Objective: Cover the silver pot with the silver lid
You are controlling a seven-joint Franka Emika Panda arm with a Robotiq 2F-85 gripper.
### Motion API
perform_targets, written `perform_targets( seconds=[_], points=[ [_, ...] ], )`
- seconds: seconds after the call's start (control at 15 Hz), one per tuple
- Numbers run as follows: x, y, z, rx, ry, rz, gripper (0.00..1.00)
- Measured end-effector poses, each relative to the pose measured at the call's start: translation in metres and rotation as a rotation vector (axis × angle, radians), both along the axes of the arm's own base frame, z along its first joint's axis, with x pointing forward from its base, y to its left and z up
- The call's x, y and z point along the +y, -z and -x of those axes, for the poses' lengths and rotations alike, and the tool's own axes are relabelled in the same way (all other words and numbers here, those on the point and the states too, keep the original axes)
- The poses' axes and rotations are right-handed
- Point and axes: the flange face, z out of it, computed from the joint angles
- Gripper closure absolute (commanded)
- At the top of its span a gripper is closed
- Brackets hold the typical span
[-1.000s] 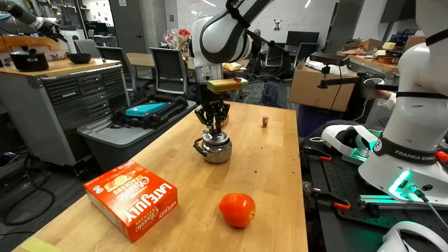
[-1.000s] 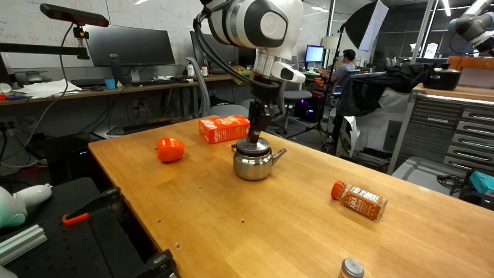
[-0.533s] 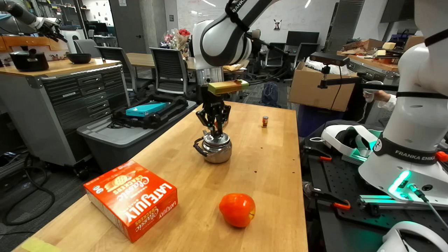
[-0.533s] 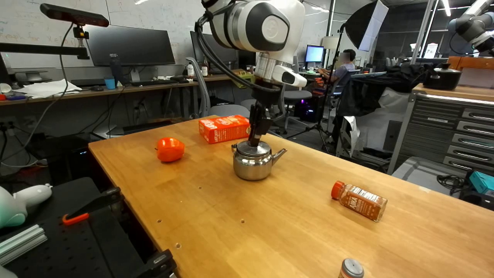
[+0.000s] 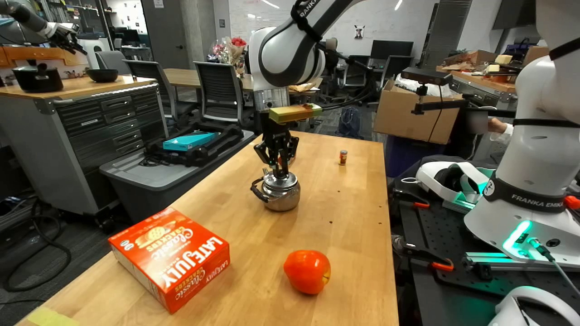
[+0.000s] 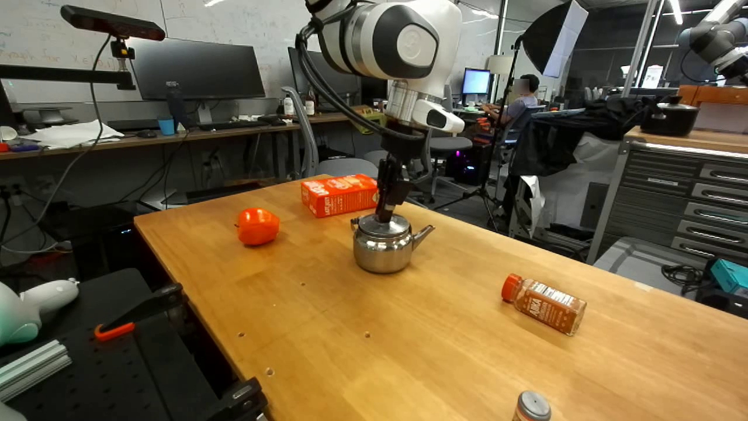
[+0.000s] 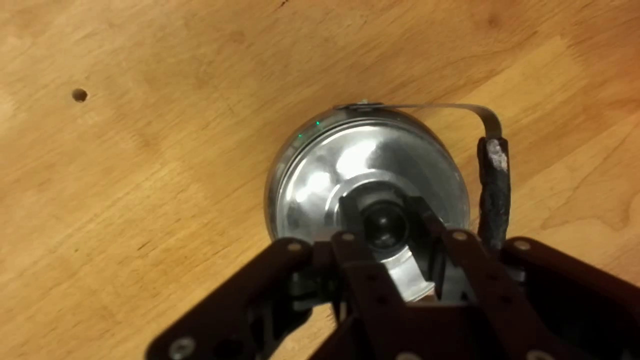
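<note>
The silver pot (image 5: pixel 283 201) is a shiny kettle with a spout (image 6: pixel 422 235) and a dark side handle (image 7: pixel 494 195). It stands upright on the table. The silver lid (image 6: pixel 398 227) sits level on the pot's top opening in both exterior views; it also shows in the wrist view (image 7: pixel 400 155), covering the opening. My gripper (image 7: pixel 381 201) points straight down over the pot, its fingers on both sides of the lid's black knob (image 7: pixel 384 225). It is shut on the knob. In an exterior view the gripper (image 5: pixel 281 174) hides part of the lid.
A red cracker box (image 5: pixel 172 258) and a red tomato-like ball (image 5: pixel 308 271) are on the table. A spice bottle (image 6: pixel 544 304) lies on its side. A small bottle with a grey cap (image 6: pixel 533 406) stands near the table's edge.
From one second to half a second ago, my gripper moved slightly down and the lid came down from just above the pot onto its opening. Since then nothing has visibly moved.
</note>
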Motion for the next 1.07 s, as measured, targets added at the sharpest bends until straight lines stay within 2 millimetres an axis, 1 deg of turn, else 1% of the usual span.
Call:
perform_targets(
  seconds=[0.2, 0.33, 0.4, 0.47, 0.53, 0.6, 0.67, 0.8, 0.87, 0.93, 1.07],
  points=[
    [0.0007, 0.0064, 0.0019, 0.017, -0.002, -0.001, 0.93],
    [0.0016, 0.0072, 0.002, 0.024, -0.004, -0.002, 0.93],
    [0.0018, 0.0072, 0.002, 0.025, -0.004, -0.002, 0.82],
    [0.0019, 0.0073, 0.002, 0.026, -0.004, -0.002, 0.47],
    [0.0019, 0.0073, 0.002, 0.026, -0.004, -0.002, 0.45],
    [0.002, 0.0074, 0.002, 0.026, -0.004, -0.002, 0.4],
    [0.0022, 0.0075, 0.0022, 0.026, -0.005, -0.002, 0.31],
    [0.0038, 0.0075, 0.0023, 0.026, -0.011, -0.005, 0.17],
    [0.0051, 0.007, 0.0025, 0.025, -0.017, -0.009, 0.08],
    [0.0066, 0.0057, 0.0032, 0.023, -0.025, -0.015, 0.02],
    [0.009, 0.0004, 0.0059, 0.014, -0.051, -0.028, 0.0]
  ],
)
